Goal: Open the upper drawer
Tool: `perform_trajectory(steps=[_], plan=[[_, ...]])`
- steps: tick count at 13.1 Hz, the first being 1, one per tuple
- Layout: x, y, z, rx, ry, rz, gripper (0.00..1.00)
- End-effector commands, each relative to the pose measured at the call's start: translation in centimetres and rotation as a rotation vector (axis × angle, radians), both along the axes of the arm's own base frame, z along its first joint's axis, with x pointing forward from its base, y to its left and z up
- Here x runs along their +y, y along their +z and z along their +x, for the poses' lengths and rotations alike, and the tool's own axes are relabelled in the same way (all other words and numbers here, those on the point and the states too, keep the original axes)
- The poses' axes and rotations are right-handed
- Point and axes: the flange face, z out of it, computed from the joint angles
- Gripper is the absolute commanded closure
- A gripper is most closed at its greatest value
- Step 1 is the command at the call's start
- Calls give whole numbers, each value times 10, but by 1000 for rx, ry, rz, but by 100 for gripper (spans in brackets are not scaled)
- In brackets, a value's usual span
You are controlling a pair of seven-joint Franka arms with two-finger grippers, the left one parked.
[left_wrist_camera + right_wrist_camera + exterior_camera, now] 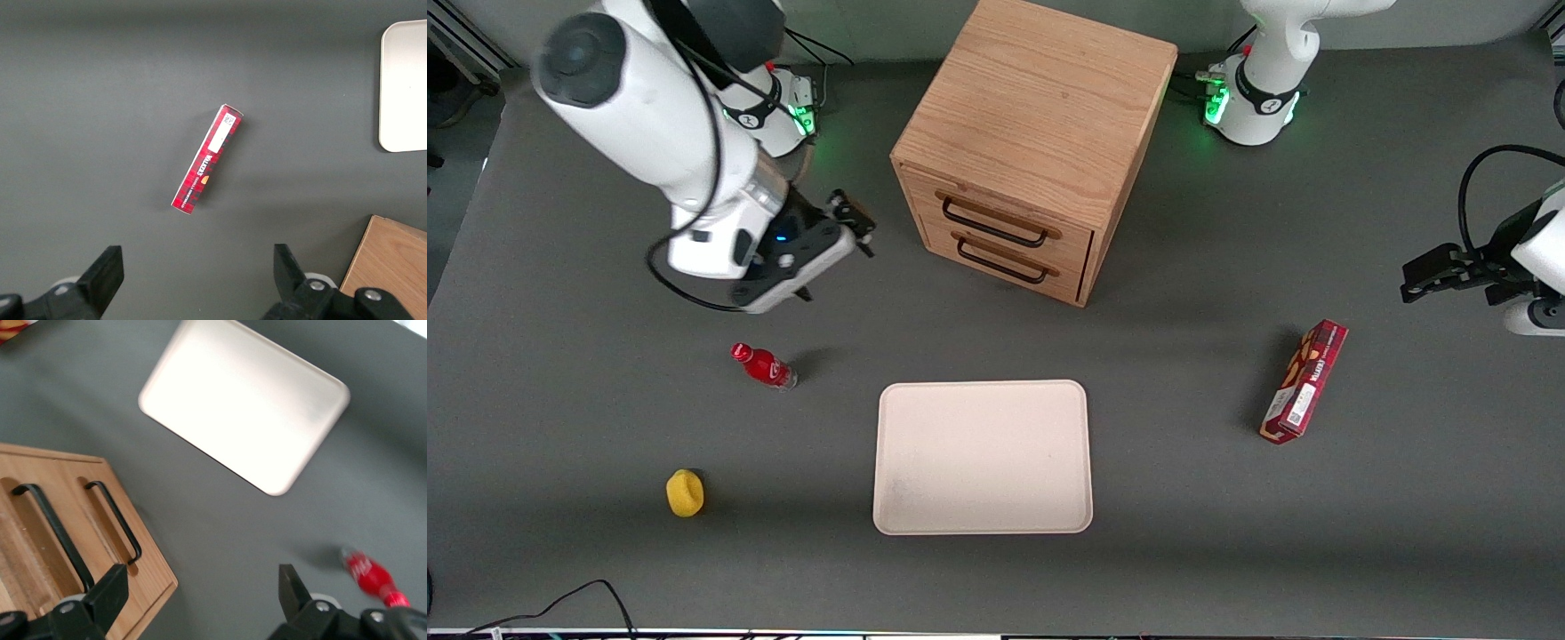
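Here the hand (831, 253) hangs in the air above the worktop (1183, 498), toward the working arm's end, beside the cabinet (1040, 116) and apart from it, touching nothing. Its two fingers (110, 593) stand spread with bare worktop showing between them, so it is released and carries nothing. The cabinet is a boxy oak piece standing on the worktop, turned at an angle so that its front faces the front camera obliquely. The upper drawer (1005, 209) is the topmost of two in that front, shut flush with the cabinet face, and its thin black wire handle (993, 225) runs along it; the lower drawer (1014, 253) sits just beneath with a like handle (1003, 263) and is also shut. In the right wrist view both handles (57, 533) show side by side on the oak front, near one finger but not touched by it. A pale tray (983, 458) lies flat on the worktop in front of the cabinet, nearer the front camera. A small red bottle (763, 365) lies on its side below the hand, and a yellow object (685, 492) sits nearer the camera than that. A red box (1304, 382) lies toward the parked arm's end, well apart from the tray.
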Motion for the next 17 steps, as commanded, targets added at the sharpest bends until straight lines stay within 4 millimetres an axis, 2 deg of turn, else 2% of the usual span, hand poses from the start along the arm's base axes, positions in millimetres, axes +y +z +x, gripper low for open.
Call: perform_trajectory(steps=[1,5,6,10,12,17], plan=[[13,-25,19,-12,217,74,0],[75,-67,-7,110,314,176,0],[92,-87,-20,139,334,189,0],[118,-123,-52,172,406,164,0],[127,-132,-63,170,433,138,0],[131,-155,-61,136,446,120,0]])
